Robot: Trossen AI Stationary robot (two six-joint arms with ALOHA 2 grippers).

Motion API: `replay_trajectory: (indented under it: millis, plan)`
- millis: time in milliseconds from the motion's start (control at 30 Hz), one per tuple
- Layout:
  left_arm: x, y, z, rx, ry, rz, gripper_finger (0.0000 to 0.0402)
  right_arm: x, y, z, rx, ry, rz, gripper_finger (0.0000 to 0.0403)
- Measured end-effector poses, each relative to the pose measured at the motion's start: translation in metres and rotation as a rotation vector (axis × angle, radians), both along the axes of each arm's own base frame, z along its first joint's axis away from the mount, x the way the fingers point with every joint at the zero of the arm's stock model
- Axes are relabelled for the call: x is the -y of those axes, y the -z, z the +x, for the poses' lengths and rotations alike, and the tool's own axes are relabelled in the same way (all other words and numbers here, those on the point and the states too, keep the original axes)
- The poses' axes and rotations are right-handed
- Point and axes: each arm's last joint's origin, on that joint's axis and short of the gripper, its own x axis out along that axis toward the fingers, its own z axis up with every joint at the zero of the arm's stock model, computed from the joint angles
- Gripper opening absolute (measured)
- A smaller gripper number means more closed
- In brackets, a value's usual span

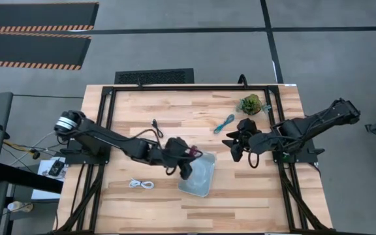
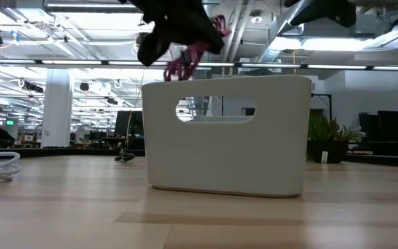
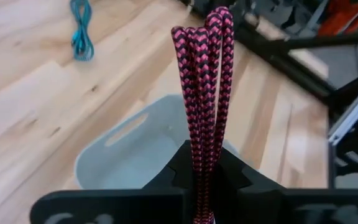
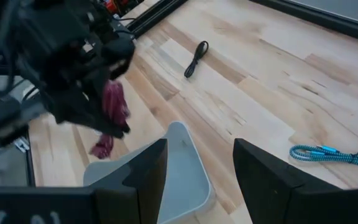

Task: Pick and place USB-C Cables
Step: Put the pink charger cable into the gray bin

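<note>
- The magenta cable (image 3: pixel 202 93) is folded into a bunch of loops and pinched tight in the left hand (image 1: pixel 187 163). It hangs over the back-left edge of the bin (image 1: pixel 201 175), so my guess is it's lined up for a drop straight in.
- Folded up like that it makes sense: a floppy braided cord would trail over the rim if it hung full length. The braid looks like a pink and black woven sheath, kind of grippy, so it probably won't slip out of the fingers.
- In the low view the loose ends dangle just above the bin's top edge, not inside yet as far as I can tell.
- The bin is pale plastic, smooth, rounded corners, with an oval handle slot (image 2: pixel 216 109) cut in the side. It looks empty from what shows.
- The teal cable (image 1: pixel 224 123) lies loose on the table (image 1: pixel 175 108), well apart from the bin, near the right hand.
- The white cable (image 1: pixel 141 185) is coiled on the table off to the bin's left, and the black cable (image 1: pixel 156 126) is farther back.
- The right hand (image 1: pixel 235 146) hovers beside the bin with fingers spread and nothing in them, I'd say just waiting.
- A little green plant (image 1: pixel 250 104) sits at the back of the light wood table.
</note>
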Motion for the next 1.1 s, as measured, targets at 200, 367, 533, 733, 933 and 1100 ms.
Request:
replay_trajectory:
  millis: [200, 367, 533, 733, 933, 1100]
  plan:
    - [0.007, 0.027, 0.022, -0.058, -0.011, 0.008, 0.0005, 0.000, 0.000, 0.000, -0.004, 0.000, -0.006, 0.0207]
    - [0.010, 0.043, 0.032, -0.044, -0.020, -0.025, 0.0007, 0.000, 0.000, 0.000, -0.001, 0.001, -0.006, 0.0207]
    - [0.011, 0.052, 0.034, -0.068, -0.025, -0.036, 0.0006, 0.000, 0.000, 0.000, 0.001, 0.001, -0.006, 0.0207]
    - [0.013, 0.068, 0.039, -0.109, -0.002, -0.078, 0.0006, 0.000, 0.000, 0.001, 0.002, 0.001, -0.005, 0.0207]
    - [0.011, 0.074, 0.041, -0.123, -0.003, -0.082, 0.0009, 0.000, 0.000, 0.001, 0.002, 0.000, -0.006, 0.0207]
    - [0.010, 0.075, 0.041, -0.130, 0.014, -0.068, 0.0016, 0.000, 0.000, 0.001, 0.002, 0.000, -0.006, 0.0207]
